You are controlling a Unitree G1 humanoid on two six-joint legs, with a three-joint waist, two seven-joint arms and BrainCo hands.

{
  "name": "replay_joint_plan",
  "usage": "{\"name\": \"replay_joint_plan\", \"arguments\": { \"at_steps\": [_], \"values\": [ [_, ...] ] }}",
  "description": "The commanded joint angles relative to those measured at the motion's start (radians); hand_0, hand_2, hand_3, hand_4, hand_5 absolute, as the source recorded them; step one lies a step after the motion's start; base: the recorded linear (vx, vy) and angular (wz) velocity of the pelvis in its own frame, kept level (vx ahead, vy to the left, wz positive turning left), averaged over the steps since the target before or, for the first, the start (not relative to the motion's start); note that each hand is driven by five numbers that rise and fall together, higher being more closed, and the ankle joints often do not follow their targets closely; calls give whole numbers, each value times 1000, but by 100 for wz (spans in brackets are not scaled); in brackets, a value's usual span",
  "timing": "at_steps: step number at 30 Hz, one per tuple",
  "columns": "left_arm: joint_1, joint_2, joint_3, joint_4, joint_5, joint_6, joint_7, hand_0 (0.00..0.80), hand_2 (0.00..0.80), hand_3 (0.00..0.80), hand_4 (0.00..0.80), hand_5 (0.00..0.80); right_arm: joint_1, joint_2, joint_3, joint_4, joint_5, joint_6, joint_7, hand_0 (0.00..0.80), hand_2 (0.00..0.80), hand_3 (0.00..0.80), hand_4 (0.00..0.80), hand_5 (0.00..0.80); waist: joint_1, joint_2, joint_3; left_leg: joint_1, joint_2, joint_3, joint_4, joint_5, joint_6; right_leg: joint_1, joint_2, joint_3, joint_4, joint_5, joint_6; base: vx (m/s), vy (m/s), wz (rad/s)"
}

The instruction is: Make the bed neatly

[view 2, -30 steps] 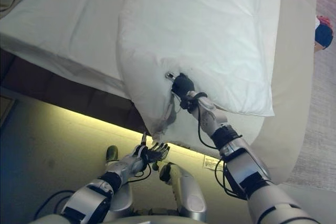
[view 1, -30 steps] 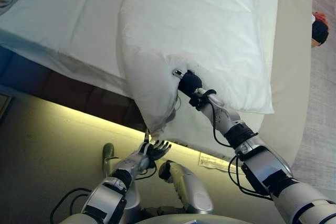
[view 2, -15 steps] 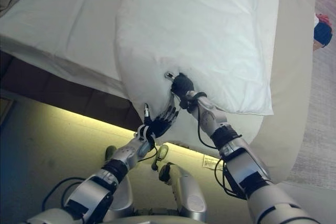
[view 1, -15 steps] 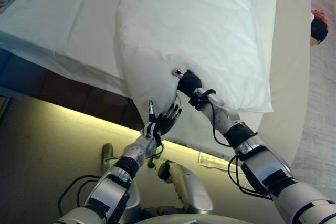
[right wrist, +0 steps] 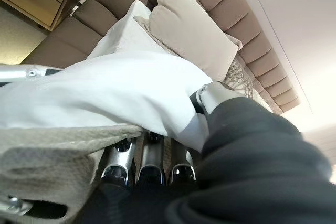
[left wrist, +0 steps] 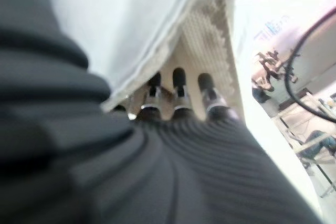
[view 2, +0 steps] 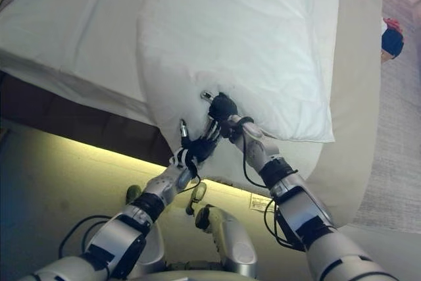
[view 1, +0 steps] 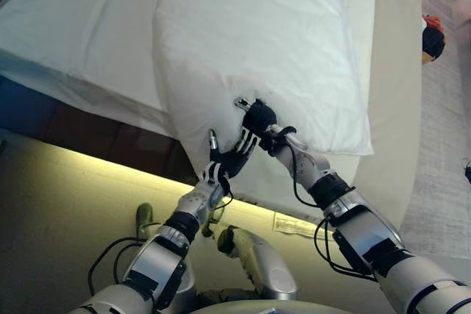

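Observation:
A thick white duvet (view 1: 257,34) lies over the bed, and its near corner hangs off the side. My right hand (view 1: 257,117) is shut on that corner; in the right wrist view the thumb (right wrist: 210,95) presses on the white cloth (right wrist: 105,98) and the fingers (right wrist: 149,166) curl beneath. My left hand (view 1: 228,161) is raised just below and to the left, open, its straight fingers (left wrist: 178,90) touching the hanging fold beside the right hand. A beige waffle-textured layer (left wrist: 210,30) shows under the white cloth.
A white sheet (view 1: 81,20) covers the bed to the left of the duvet, and a beige cover (view 1: 394,71) runs along the right. The dark bed base (view 1: 88,130) sits above a lit floor strip. Beige pillow (right wrist: 189,30) leans on the padded headboard (right wrist: 252,40). A dark and red object (view 1: 430,38) shows far right.
My left hand rose from just below the bed's edge up to the duvet's hanging corner and now touches it beside the right hand. The right hand kept its hold; the view shifted slightly.

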Motion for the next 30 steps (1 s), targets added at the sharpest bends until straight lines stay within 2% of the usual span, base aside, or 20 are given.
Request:
{"name": "replay_joint_plan", "arguments": {
  "at_steps": [1,5,20,21,22,23,24,25,30],
  "values": [
    [-78,-94,5,-58,-25,-4,-79,0,0,0,0,0,-57,13,-35,-169,38,-62,59,800,800,800,800,800,-2,-30,-12,-48,-7,-34,-3,58,43,88,-71,31,12,-23,123,0,0,0],
    [-73,-97,25,-52,-25,-35,-110,0,0,0,0,0,-51,11,-42,-162,34,-66,58,800,800,800,800,800,-1,-26,-10,-41,-9,-35,-10,60,42,95,-73,30,8,-26,123,0,0,0],
    [-28,-57,70,2,-25,-84,-29,0,0,0,0,0,-27,4,-54,-185,39,-78,52,800,800,800,800,800,24,-30,5,-41,-10,-49,-7,56,43,105,-80,5,4,-26,126,3,-5,3],
    [-25,-54,72,5,-25,-82,-27,47,47,47,47,47,-28,5,-53,-185,40,-78,49,800,800,800,800,800,25,-30,5,-41,-11,-49,-8,56,43,106,-81,5,4,-26,126,0,0,0],
    [-19,-48,77,11,-25,-77,-29,248,248,248,248,248,-25,5,-54,-185,41,-78,47,800,800,800,800,800,27,-29,6,-39,-11,-49,-9,57,43,110,-81,3,1,-26,126,0,0,0],
    [-17,-45,79,13,-25,-75,-30,402,402,402,402,402,-26,3,-54,-185,41,-78,46,800,800,800,800,800,28,-28,6,-37,-12,-49,-10,56,44,112,-82,2,0,-26,126,0,0,0],
    [-12,-42,80,15,-25,-74,-32,656,656,656,656,656,-28,3,-55,-184,44,-75,41,800,800,800,800,800,30,-27,7,-35,-13,-49,-13,57,44,115,-81,2,-3,-25,127,0,0,0],
    [-10,-38,79,16,-25,-71,-38,800,800,800,800,800,-28,3,-54,-184,45,-74,39,800,800,800,800,800,31,-26,7,-32,-14,-48,-15,58,44,118,-81,1,-5,-25,127,0,0,0],
    [-5,-32,78,6,-25,-93,-33,800,800,800,800,800,-22,-3,-60,-182,43,-63,38,800,800,800,800,800,34,-18,5,-25,-20,-47,-18,57,46,126,-84,-2,-9,-23,128,0,0,0]
  ]
}}
